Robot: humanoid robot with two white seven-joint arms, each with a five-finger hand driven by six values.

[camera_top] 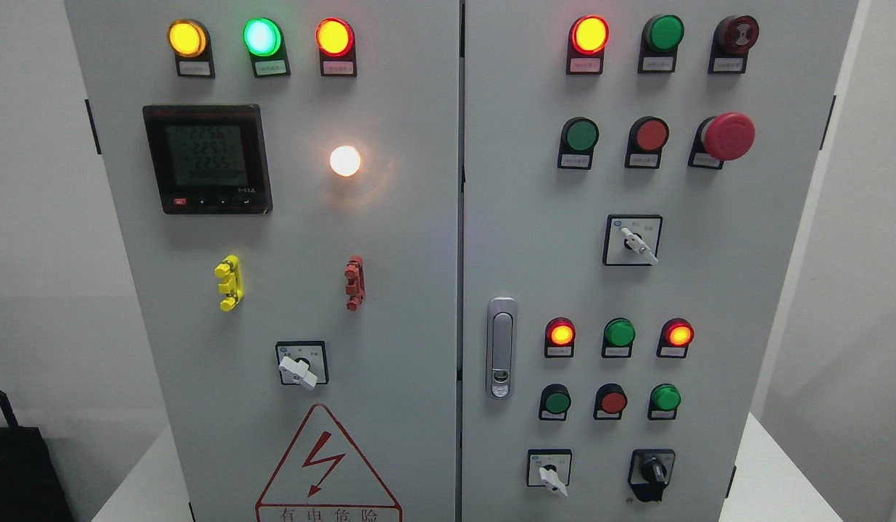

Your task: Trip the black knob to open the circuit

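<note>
**Squarely facing the cabinet, neither robot hand in sight**

Neither my left nor my right robot hand appears in my head view, so I cannot tell whether they are released or clenched. Ahead stands a grey electrical cabinet with two doors. The black knob sits at about 5 o'clock, low on the right door, with a white-handled selector switch just beside it at its 9 o'clock. At its 12 o'clock are an unlit green lamp and, higher, a glowing red lamp. A silver door latch lies near the seam between the doors. On the left door, a digital meter shows at 10 o'clock, a bright white lamp to its 3 o'clock, and a red lightning warning triangle at 6 o'clock. A red mushroom emergency button projects at 2 o'clock.
</note>
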